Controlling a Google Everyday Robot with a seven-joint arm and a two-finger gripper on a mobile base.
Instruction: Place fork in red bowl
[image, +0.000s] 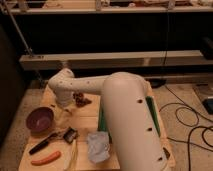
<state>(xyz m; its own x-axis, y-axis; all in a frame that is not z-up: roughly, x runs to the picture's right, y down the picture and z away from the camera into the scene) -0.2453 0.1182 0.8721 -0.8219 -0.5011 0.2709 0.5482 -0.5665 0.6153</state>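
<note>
My white arm reaches from the lower right to the wooden table's (85, 122) far left. The gripper (63, 106) hangs under the wrist, just right of and behind the purple bowl (40, 119). A small reddish-brown lumpy thing (81, 98), which looks like a bunch of grapes, sits close to the right of the wrist, partly hidden by the arm. I cannot make out the fork; it may be hidden under the wrist.
A black-handled utensil with a square head (52, 140) lies in front of the purple bowl. An orange sausage-shaped thing (46, 158) and pale yellow strips (74, 152) lie at the front edge. A crumpled pale bag (98, 146) lies beside a green tray (154, 116). Cables lie on the floor at right.
</note>
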